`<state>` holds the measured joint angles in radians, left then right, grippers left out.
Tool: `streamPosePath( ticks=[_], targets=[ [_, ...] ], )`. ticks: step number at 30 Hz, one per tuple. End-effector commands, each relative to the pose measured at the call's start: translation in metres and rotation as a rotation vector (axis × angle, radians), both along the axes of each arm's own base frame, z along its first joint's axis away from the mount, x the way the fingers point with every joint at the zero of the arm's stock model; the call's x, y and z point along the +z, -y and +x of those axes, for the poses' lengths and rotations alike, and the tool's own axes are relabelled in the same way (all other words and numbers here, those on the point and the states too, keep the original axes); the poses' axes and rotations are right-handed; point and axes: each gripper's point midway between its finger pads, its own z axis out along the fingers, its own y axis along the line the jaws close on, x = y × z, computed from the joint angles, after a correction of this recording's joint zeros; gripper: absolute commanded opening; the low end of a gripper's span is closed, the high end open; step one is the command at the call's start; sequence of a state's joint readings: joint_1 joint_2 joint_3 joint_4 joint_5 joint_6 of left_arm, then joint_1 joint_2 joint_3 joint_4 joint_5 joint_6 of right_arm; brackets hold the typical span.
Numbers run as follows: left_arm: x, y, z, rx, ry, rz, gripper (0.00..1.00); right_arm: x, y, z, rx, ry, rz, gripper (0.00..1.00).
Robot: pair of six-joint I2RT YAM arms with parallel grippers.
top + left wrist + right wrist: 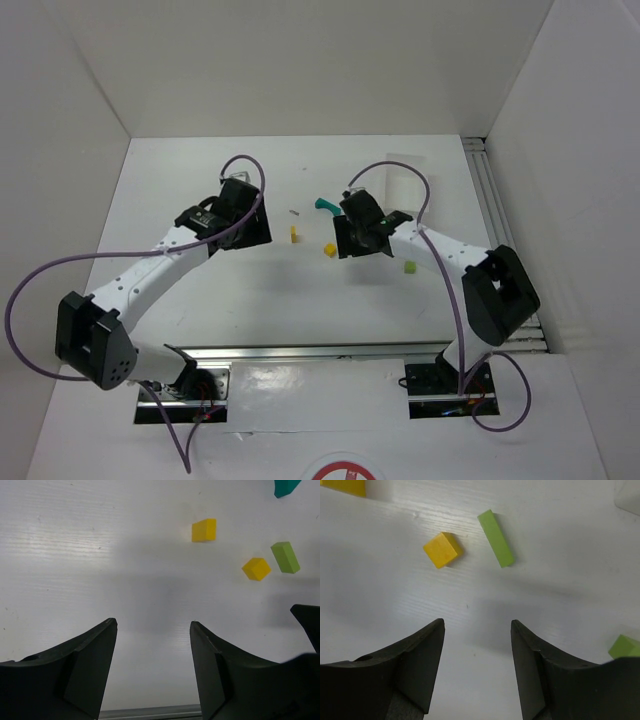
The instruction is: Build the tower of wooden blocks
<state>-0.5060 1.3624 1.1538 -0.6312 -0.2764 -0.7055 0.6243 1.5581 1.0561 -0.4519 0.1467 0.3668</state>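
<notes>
**A:** Pincers first: how do they stand?

**B:** Both gape: left gripper and right gripper over the table, nothing between the jaws.

**A:** And the tower?

**B:** Unbuilt, pieces scattered: teal arch farthest back, green post lying flat just beside a yellow cube. Light, stiff painted wood, probably slick; I'd pinch each low across its flat sides, the arch across its faces.
</notes>
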Motion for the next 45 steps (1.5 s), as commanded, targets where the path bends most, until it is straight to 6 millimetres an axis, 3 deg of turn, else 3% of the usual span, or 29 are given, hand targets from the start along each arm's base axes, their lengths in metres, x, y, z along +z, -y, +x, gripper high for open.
streamPosePath(
  ticks=[1,6,13,18,24,30,34,38,41,43,45],
  targets=[
    [0.018,-0.016,0.001,0.012,0.02,-0.044,0.72,0.017,-0.028,0.026,0.024,0.067,0.039,0.63],
    [0.024,-0.031,-0.001,0.025,0.029,-0.075,0.72,0.011,-0.048,0.029,0.082,0.064,0.051,0.63],
    [0.02,-0.036,-0.001,0.028,0.014,-0.087,0.72,-0.011,-0.062,0.035,0.151,0.014,0.012,0.76],
    [0.019,-0.035,-0.004,0.015,0.011,-0.087,0.72,-0.011,-0.059,0.039,0.13,0.031,-0.027,0.76],
    [0.019,-0.035,-0.001,0.015,0.009,-0.087,0.72,-0.012,-0.06,0.043,0.121,0.043,-0.033,0.66],
    [0.015,-0.032,-0.004,0.004,-0.005,-0.097,0.72,-0.01,-0.069,0.045,0.141,0.04,-0.002,0.64],
    [0.015,-0.034,-0.004,0.011,-0.002,-0.089,0.72,0.004,-0.086,0.051,0.167,0.068,0.041,0.64],
    [0.012,-0.037,-0.004,0.02,-0.01,-0.086,0.72,0.0,-0.094,0.046,0.178,0.066,0.007,0.64],
    [0.008,-0.038,-0.006,0.021,-0.019,-0.083,0.72,-0.013,-0.086,0.046,0.158,0.049,-0.042,0.64],
    [0.008,-0.038,-0.006,0.021,-0.019,-0.083,0.72,-0.017,-0.08,0.05,0.144,0.06,-0.077,0.75],
    [0.011,-0.038,-0.006,0.013,-0.009,-0.08,0.72,-0.021,-0.075,0.051,0.141,0.052,-0.111,0.79]
  ],
)
